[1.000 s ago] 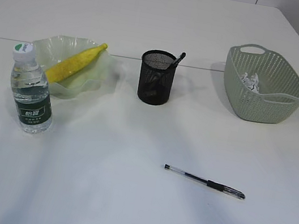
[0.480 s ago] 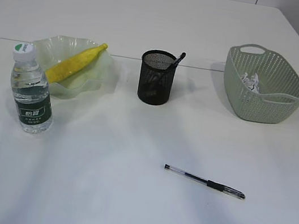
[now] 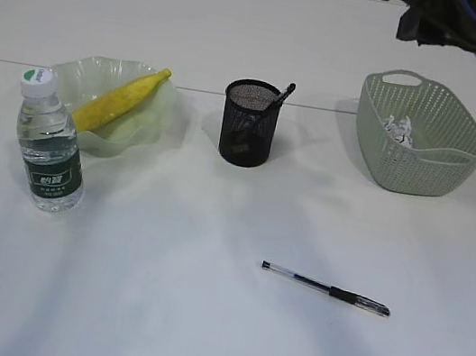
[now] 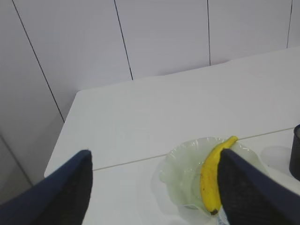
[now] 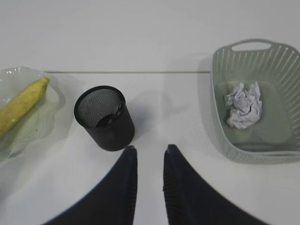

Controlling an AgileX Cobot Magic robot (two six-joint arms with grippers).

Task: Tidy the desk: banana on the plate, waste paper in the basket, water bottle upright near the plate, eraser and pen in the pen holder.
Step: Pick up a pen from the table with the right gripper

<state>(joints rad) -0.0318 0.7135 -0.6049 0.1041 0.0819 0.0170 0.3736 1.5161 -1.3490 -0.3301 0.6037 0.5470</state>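
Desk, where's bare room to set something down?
Bare: the wide front strip of the desk below the pen, and the gap between the pen holder and basket. Crowded: far left, where the water bottle stands by the plate.

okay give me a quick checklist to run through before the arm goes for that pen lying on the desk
1. Pen lies flat in the open on the desk, nothing touching it: ok.
2. Right gripper empty, jaws a narrow gap apart; wide enough for the pen: cannot tell.
3. Pen holder upright, already holding a dark pen: ok.
4. Banana on the plate: ok.
5. Waste paper inside the basket: ok.
6. Eraser in the holder: cannot tell.
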